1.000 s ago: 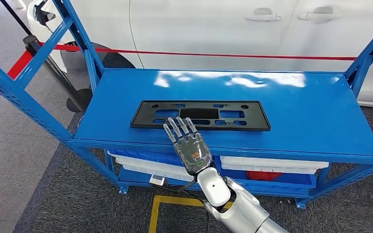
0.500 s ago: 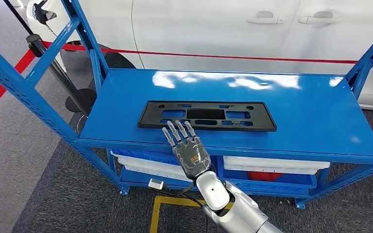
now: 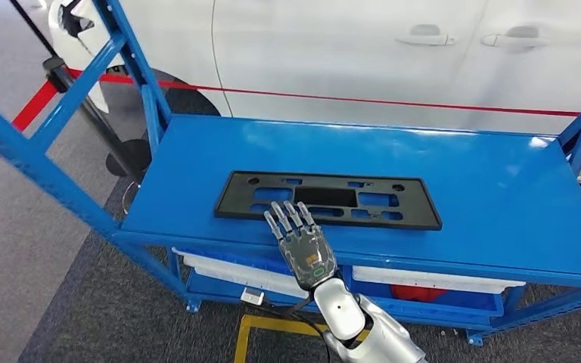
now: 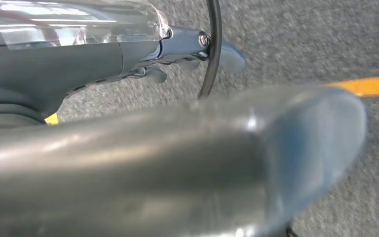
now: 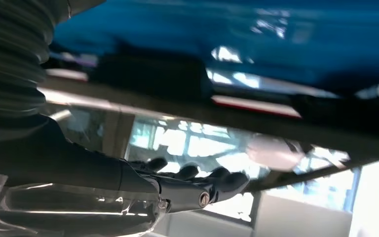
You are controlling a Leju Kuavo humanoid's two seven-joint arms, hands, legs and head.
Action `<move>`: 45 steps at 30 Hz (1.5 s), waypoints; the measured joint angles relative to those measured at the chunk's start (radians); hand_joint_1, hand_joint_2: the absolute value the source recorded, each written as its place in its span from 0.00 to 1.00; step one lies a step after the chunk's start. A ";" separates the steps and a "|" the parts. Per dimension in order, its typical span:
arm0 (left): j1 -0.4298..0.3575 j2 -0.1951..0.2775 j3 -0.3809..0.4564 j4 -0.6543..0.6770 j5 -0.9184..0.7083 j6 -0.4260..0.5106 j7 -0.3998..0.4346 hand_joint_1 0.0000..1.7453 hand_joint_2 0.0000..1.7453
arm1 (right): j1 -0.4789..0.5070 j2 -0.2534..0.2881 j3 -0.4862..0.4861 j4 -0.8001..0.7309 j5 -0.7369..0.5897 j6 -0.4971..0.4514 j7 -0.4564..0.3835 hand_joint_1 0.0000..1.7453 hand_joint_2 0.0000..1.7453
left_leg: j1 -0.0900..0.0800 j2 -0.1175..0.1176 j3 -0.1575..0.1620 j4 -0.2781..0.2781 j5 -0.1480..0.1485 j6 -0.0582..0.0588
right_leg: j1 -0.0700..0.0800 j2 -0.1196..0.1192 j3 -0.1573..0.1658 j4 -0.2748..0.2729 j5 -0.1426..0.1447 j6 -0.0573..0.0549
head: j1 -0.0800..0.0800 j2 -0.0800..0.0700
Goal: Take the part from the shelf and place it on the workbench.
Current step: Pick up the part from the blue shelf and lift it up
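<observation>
The part is a flat black rectangular plate (image 3: 325,197) with several slots, lying on the blue shelf top (image 3: 484,197) near its front edge. My right hand (image 3: 302,242) reaches up from below with its back to the camera, fingers straight and apart, holding nothing. Its fingertips (image 3: 289,214) overlap the plate's near edge. In the right wrist view the dark fingers (image 5: 197,182) stretch out near the dark plate (image 5: 153,74) and the blue shelf (image 5: 227,24). My left hand (image 4: 187,54) hangs over the grey floor with nothing in it.
Blue slanted uprights (image 3: 38,159) frame the shelf at left and right. White bins (image 3: 227,268) sit on the lower level. A white car (image 3: 348,45) stands right behind the shelf. A red barrier tape (image 3: 15,125) runs at left. Yellow lines (image 3: 250,333) mark the carpet.
The whole picture has shifted, so the camera moved and the shelf sits lower in view. My right hand keeps its fingertips at the plate's near edge.
</observation>
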 joint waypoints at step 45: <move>0.002 0.002 0.023 0.003 0.067 0.021 0.047 0.00 0.00 | 0.041 -0.016 -0.209 -0.550 -0.148 0.207 -0.343 0.00 1.00 | -0.061 -0.013 -0.228 0.043 0.174 0.079 | 0.029 0.004 0.149 -0.068 -0.074 -0.011 | -0.009 0.000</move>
